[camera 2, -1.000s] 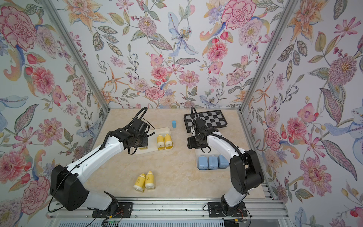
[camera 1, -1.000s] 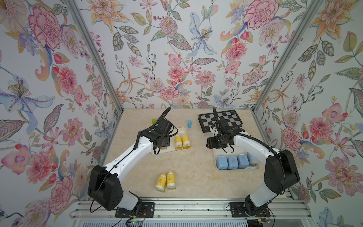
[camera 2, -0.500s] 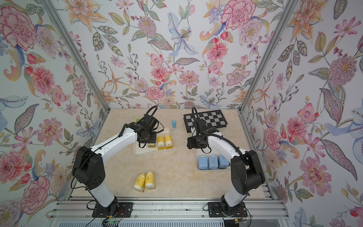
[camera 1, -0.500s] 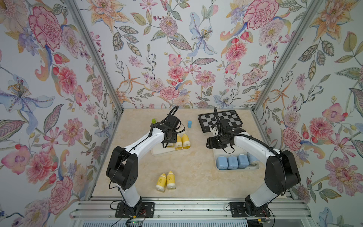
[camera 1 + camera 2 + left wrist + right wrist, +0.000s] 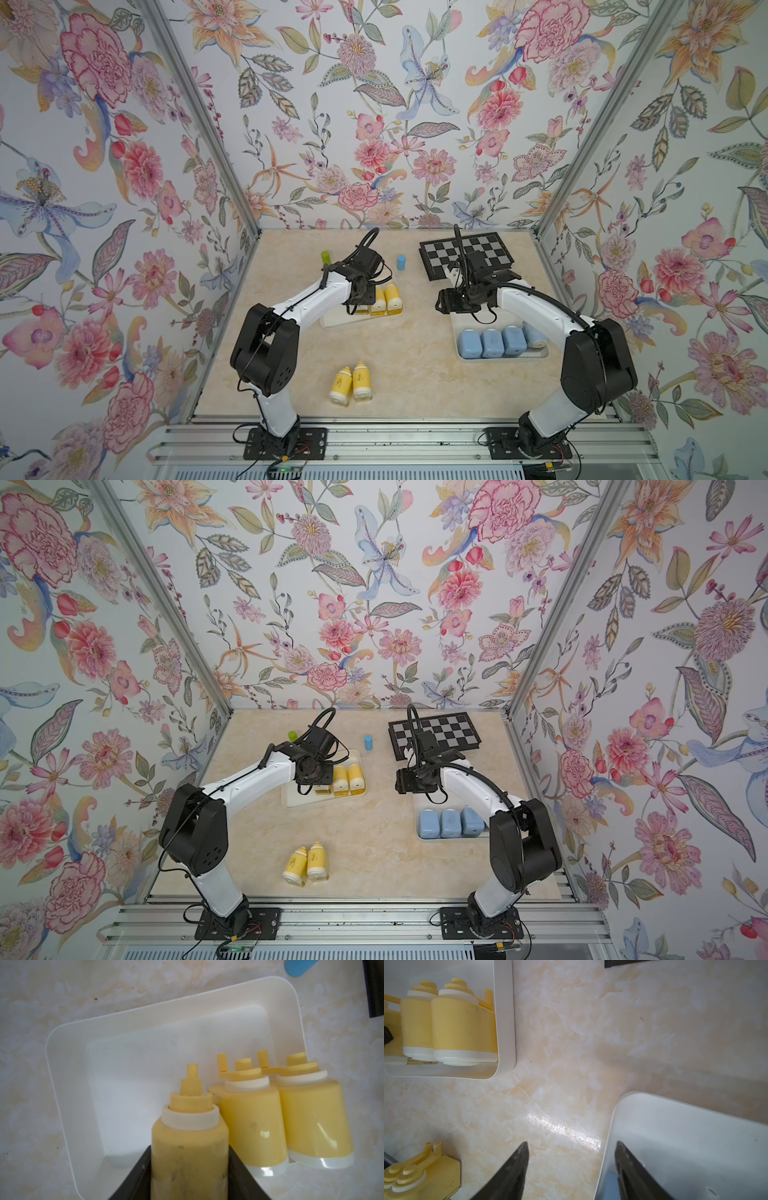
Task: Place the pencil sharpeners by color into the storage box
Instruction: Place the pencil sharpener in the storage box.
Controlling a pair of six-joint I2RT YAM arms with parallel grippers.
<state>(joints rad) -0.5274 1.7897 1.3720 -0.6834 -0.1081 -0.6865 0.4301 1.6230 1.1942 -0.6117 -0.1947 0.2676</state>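
Presently the left gripper (image 5: 189, 1153) is clamped on a yellow bottle-shaped plastic pencil sharpener (image 5: 188, 1136), with its black fingers (image 5: 137, 1178) pressed against both flanks of the body. That sharpener hangs over the white rectangular plastic tray (image 5: 68, 1068), which sits left of centre toward the worktop's back edge. Whether it touches the tray floor cannot be told. Just beside it, two stored yellow sharpeners (image 5: 253, 1118) lie side by side in the tray against its right wall. Two loose yellow sharpeners (image 5: 351, 382) lie touching each other near the worktop's front edge, well apart from either gripper.

The right gripper (image 5: 572, 1142) stands with jaws apart and nothing between them. One finger is over the bare beige marbled worktop (image 5: 571, 1043), the other over the corner of a second white tray (image 5: 685, 1136) by the worktop's right edge. Four pale-blue blocky sharpeners (image 5: 492, 343) sit in a row along that tray's front wall. A small green cylinder (image 5: 325, 257), a small blue cylinder (image 5: 401, 262) and a black-and-grey checkered board (image 5: 465, 254) stand near the back edge.
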